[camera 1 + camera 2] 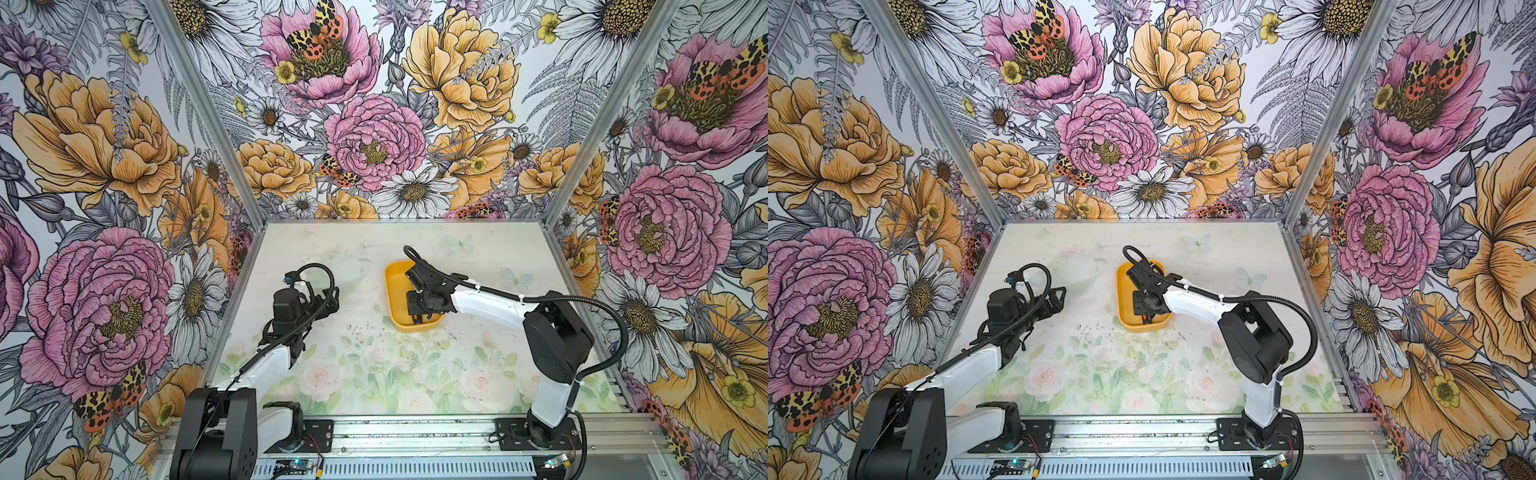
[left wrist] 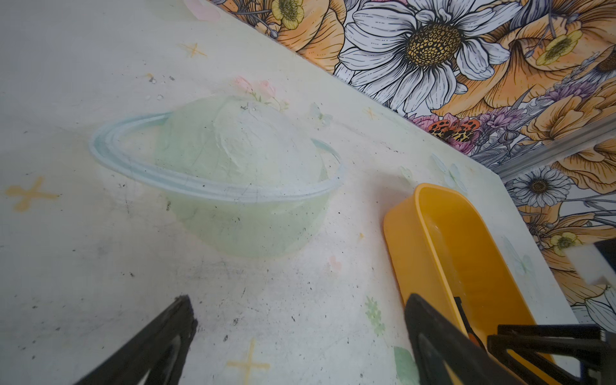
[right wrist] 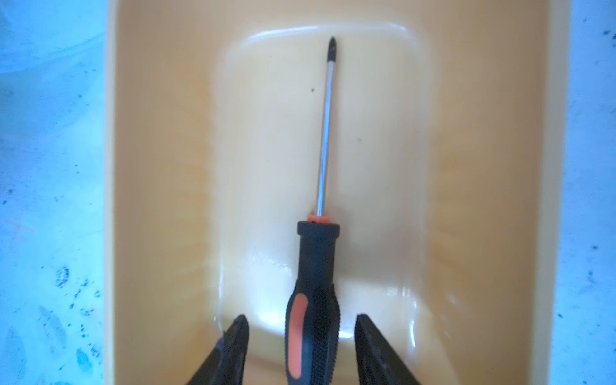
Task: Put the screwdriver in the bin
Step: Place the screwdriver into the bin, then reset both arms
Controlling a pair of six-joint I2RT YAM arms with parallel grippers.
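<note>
In both top views the right arm's wrist covers most of the bin (image 1: 392,291) and hides the screwdriver between the jaws. In the right wrist view the picture's edge cuts off the screwdriver's (image 3: 315,276) handle end.

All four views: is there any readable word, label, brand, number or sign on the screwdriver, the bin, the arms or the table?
None readable.
Black-handled, orange-accented screwdriver: no print visible on the handle or shaft.
Yellow-orange plastic bin: plain walls, no label.
Right gripper, open around the handle, and left gripper: no markings visible.
Small circuit boards on the front rail: too small to read in both top views.
Table and walls: only printed flowers and shapes.
</note>
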